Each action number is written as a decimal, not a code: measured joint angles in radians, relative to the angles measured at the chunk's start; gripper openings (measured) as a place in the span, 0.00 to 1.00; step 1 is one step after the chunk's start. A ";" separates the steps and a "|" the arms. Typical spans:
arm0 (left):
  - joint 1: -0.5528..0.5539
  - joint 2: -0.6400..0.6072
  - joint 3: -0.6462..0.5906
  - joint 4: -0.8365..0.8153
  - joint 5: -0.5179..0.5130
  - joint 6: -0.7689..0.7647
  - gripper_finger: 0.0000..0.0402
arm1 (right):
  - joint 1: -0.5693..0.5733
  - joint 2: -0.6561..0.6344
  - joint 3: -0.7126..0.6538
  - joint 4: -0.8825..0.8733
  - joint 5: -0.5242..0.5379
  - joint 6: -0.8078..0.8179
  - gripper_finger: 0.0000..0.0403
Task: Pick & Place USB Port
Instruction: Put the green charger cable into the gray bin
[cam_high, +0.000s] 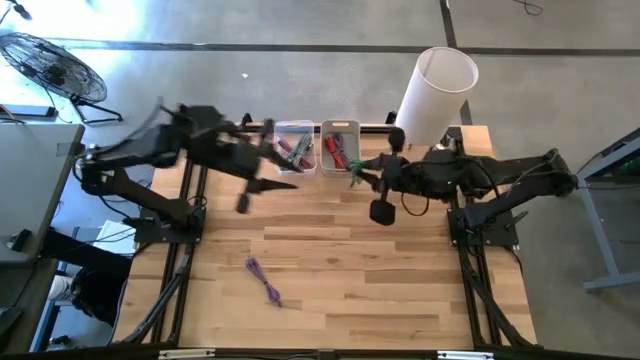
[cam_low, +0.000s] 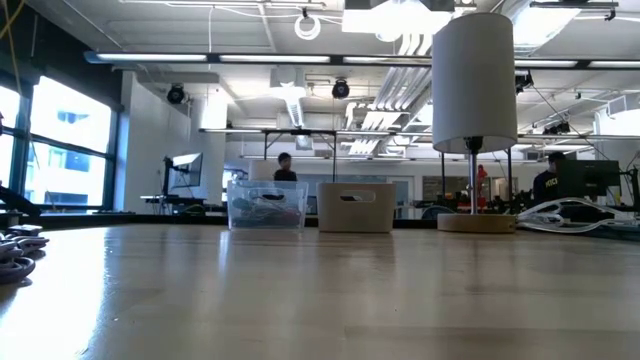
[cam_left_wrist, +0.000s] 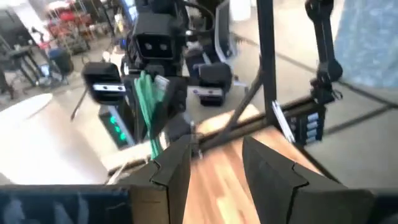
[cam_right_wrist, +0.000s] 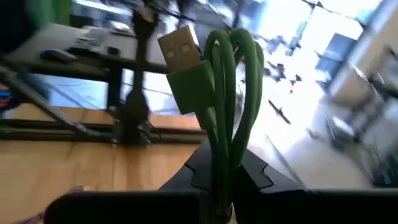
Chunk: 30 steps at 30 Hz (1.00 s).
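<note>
A green USB cable (cam_right_wrist: 227, 93), folded into a bundle of loops, has its metal plug (cam_right_wrist: 179, 45) standing free. My right gripper (cam_right_wrist: 221, 180) is shut on it above the table's far middle, in front of the white bin (cam_high: 340, 146). Green shows at that gripper (cam_high: 355, 172) in the high view, and the left wrist view shows the cable (cam_left_wrist: 148, 102) too. My left gripper (cam_left_wrist: 217, 171) is open and holds nothing. It hangs by the clear bin (cam_high: 293, 147), facing the right gripper (cam_high: 272, 178). My right gripper pinches several strands of the bundled green cable (cam_right_wrist: 219, 163) between its two fingers. The fingers lie about level and point toward the table's left. The loops and the plug stick out beyond the fingertips, and the cable is clear of the table.
The clear bin (cam_low: 267, 205) and the white bin (cam_low: 355, 207) at the far edge hold more cables. A purple cable (cam_high: 263, 280) lies on the near left of the wooden table (cam_high: 400, 280). A white lamp (cam_high: 437, 95) stands at the far right.
</note>
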 joint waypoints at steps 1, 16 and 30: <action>0.000 -0.008 0.037 -0.059 -0.017 0.009 0.35 | -0.004 0.000 0.000 -0.024 0.029 0.044 0.04; 0.000 -0.106 0.323 -0.664 -0.629 -0.070 0.35 | -0.188 0.228 0.000 -0.166 0.094 0.408 0.04; 0.000 -0.100 0.315 -0.964 -0.729 -0.176 0.35 | -0.395 0.387 -0.001 -0.134 0.055 0.464 0.04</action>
